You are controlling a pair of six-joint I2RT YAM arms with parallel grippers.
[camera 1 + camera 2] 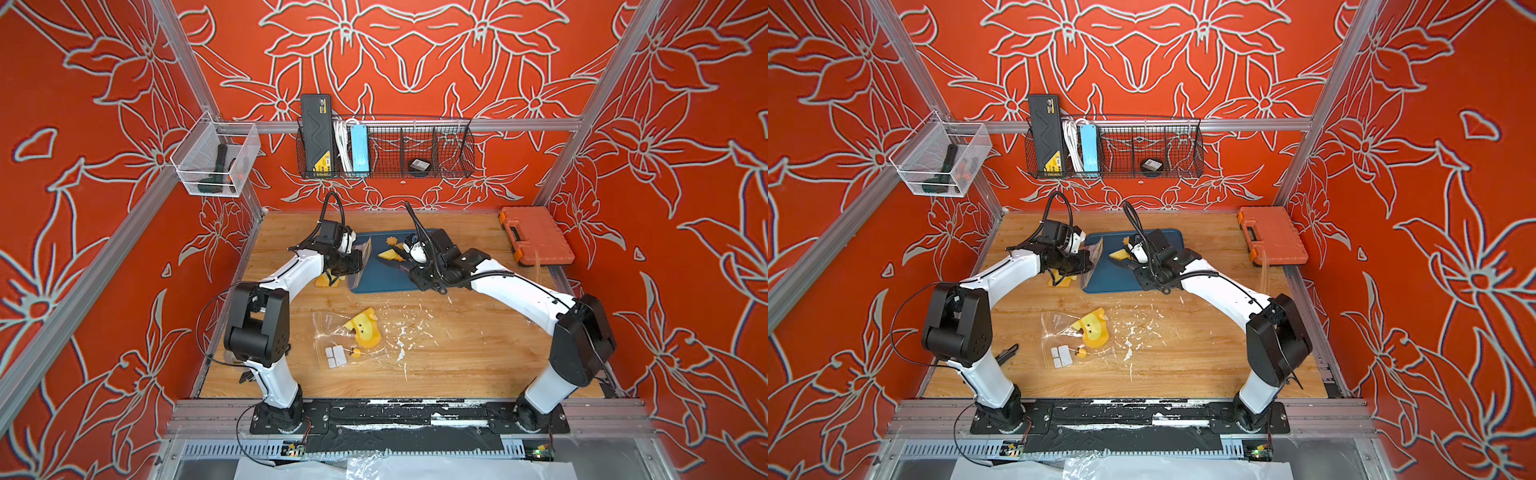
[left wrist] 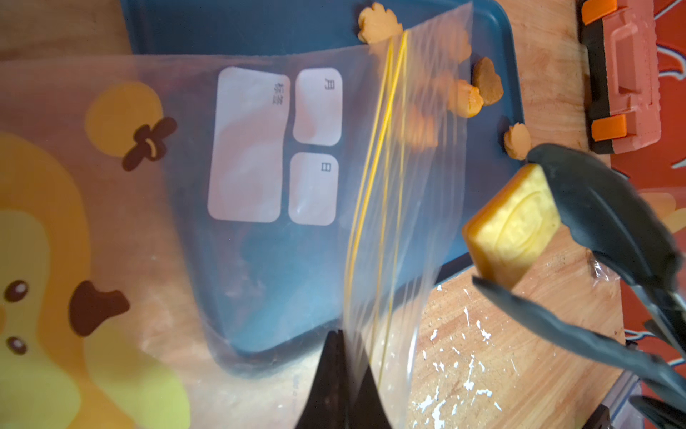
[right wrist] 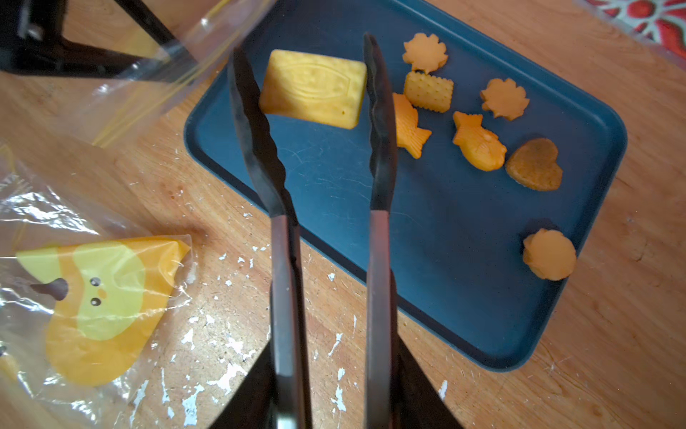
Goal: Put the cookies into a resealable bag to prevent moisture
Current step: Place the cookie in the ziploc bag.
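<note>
The left gripper (image 2: 347, 345) pinched the zip edge of the resealable bag (image 2: 185, 156) between closed fingers, holding it up. The right gripper (image 3: 334, 356) squeezed tongs (image 3: 282, 260) that clamped a rectangular cookie (image 3: 313, 89) just beside the bag's mouth, which seemed open. The other cookies (image 3: 479, 143) lay on the blue tray (image 3: 445, 297).

The wooden counter (image 1: 457, 357), flecked with white, carries a blue tray (image 1: 382, 283) at its far middle. A flat clear bag (image 1: 353, 336) lies nearer the front; an orange case (image 1: 536, 241) sits far right.
</note>
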